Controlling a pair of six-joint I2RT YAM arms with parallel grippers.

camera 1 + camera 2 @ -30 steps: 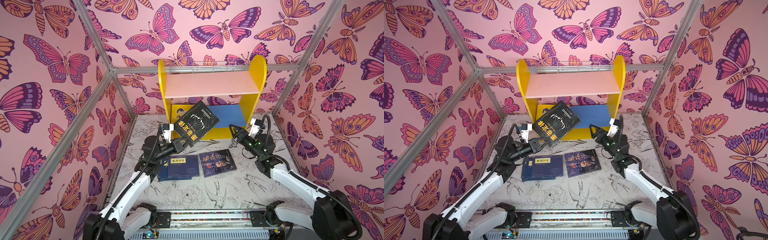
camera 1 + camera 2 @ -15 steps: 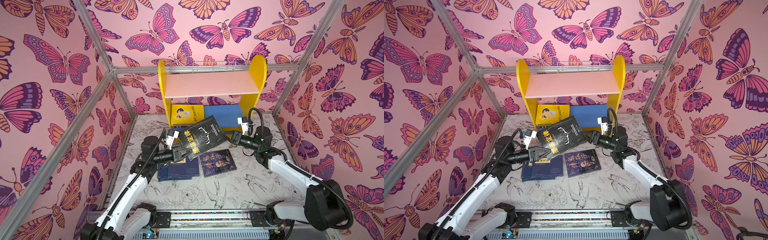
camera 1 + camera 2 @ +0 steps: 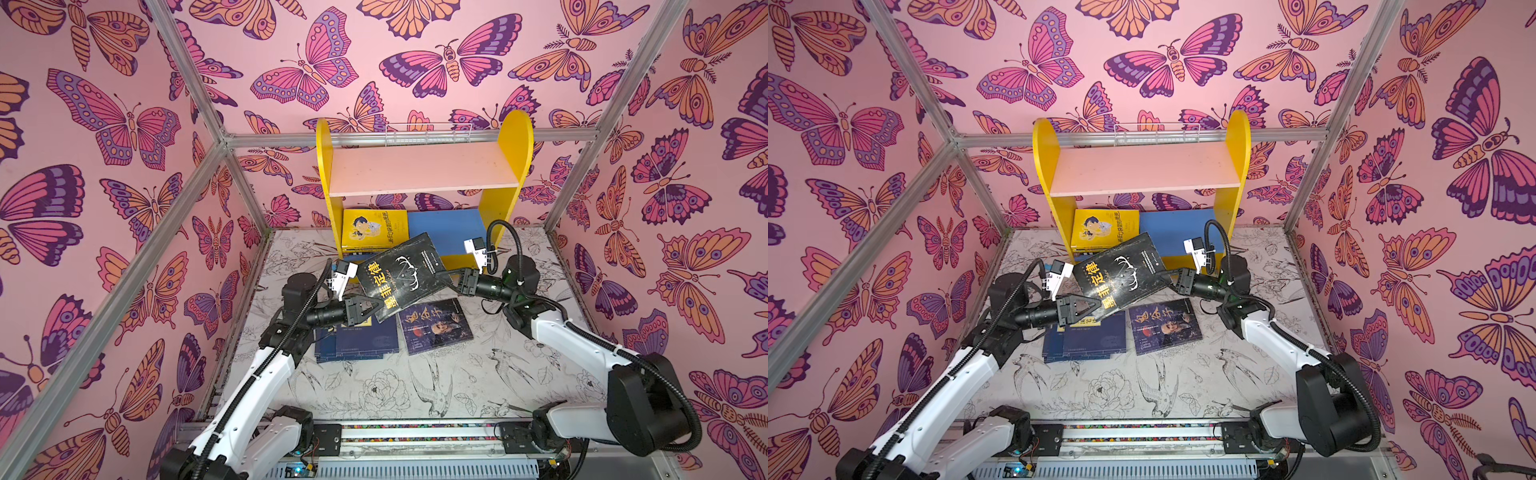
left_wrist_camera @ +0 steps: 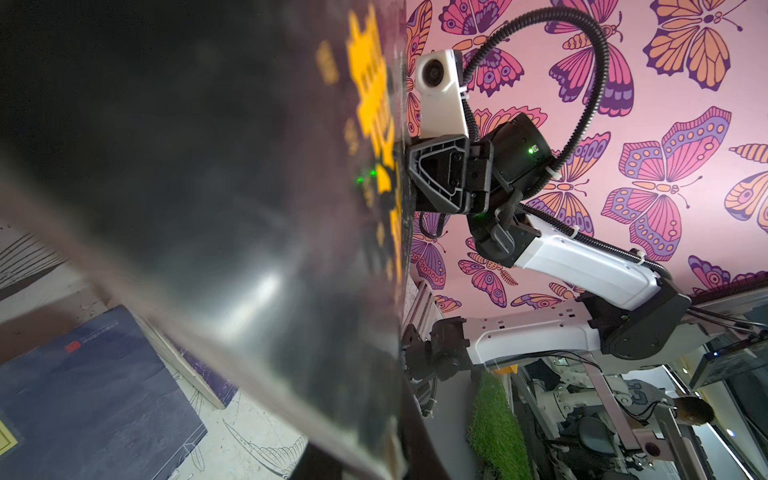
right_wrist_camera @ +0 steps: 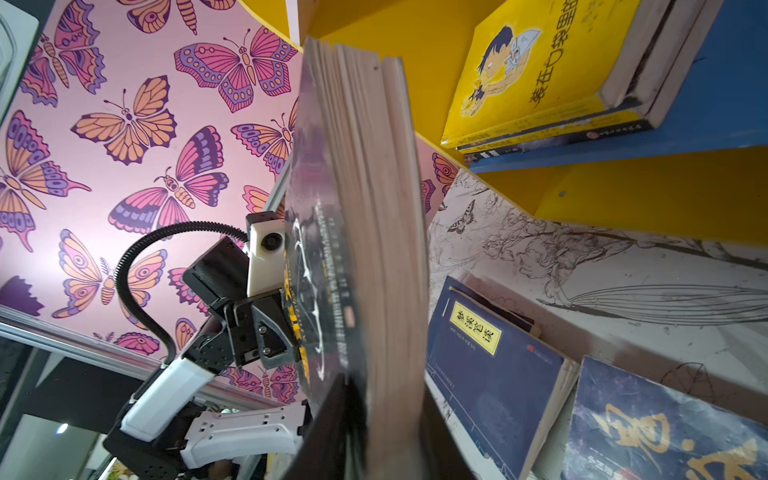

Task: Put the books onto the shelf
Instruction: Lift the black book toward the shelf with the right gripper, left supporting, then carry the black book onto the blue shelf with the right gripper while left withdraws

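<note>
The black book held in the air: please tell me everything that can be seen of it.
The black book is a glossy paperback with yellow title characters, a white antler drawing and pale page edges. It hangs tilted above the table, before the shelf. The left gripper and the right gripper each clamp an opposite edge, jaws shut on it.

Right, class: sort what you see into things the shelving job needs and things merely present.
Job:
- black antler-cover book, between both grippers
- navy paperbacks
- dark calligraphy book
- yellow cartoon-boy books
- yellow two-tier shelf

Just there:
- butterfly-print walls
- bird-sketch tabletop
</note>
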